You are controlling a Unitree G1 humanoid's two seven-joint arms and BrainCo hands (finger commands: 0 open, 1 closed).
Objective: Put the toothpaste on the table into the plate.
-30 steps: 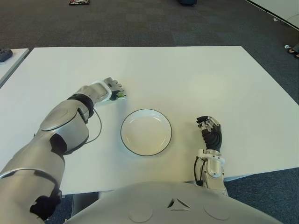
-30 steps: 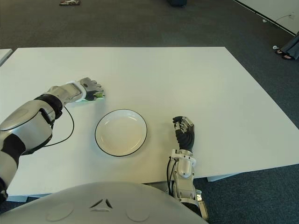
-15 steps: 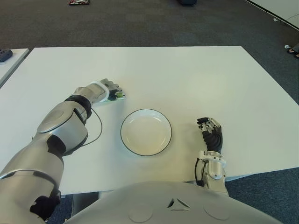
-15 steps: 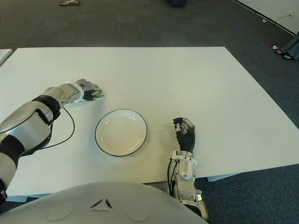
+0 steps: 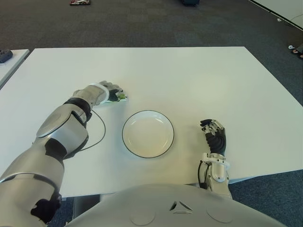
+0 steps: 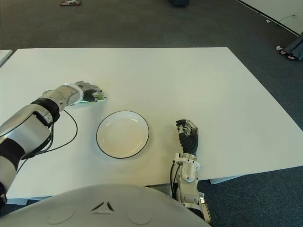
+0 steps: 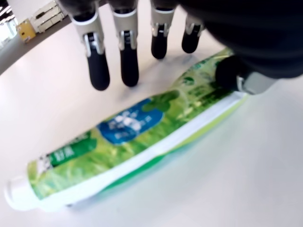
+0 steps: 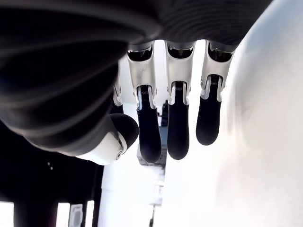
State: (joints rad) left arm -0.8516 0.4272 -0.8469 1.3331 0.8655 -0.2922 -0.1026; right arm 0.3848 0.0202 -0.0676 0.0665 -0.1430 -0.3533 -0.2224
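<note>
Left wrist view: green-and-white toothpaste (image 7: pixel 137 146); white cap.

table (image 5: pixel 199 75) bare between toothpaste (image 5: pixel 119 98) and plate (image 5: pixel 148 134) | path open — right hand (image 5: pixel 214 136) well aside

Silver-grey arm shells w/ black joint bands; thin black cable loops off left forearm (image 5: pixel 97 135). Left hand (image 5: pixel 108 91), right hand (image 5: pixel 214 135): black fingertips, silver-white phalanges.
</note>
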